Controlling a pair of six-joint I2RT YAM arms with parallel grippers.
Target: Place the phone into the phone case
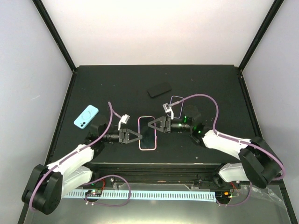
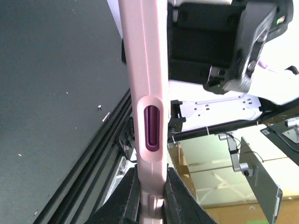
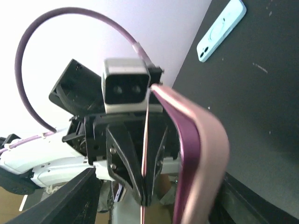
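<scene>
A pink phone case (image 1: pixel 146 133) with a dark inner face is held flat above the mat's near edge, between both grippers. My left gripper (image 2: pixel 150 186) is shut on its left side edge (image 2: pixel 145 93). My right gripper (image 1: pixel 156 125) is at the case's right edge. In the right wrist view its fingers (image 3: pixel 74 196) stand wide apart, with the blurred pink case rim (image 3: pixel 201 158) next to the right finger. A black phone (image 1: pixel 159 89) lies flat on the mat farther back, apart from both grippers.
A light blue case (image 1: pixel 86 116) lies at the left of the mat and also shows in the right wrist view (image 3: pixel 219 29). A clear case (image 1: pixel 176 101) lies behind the right gripper. The mat's front edge (image 1: pixel 154 164) runs just below the held case.
</scene>
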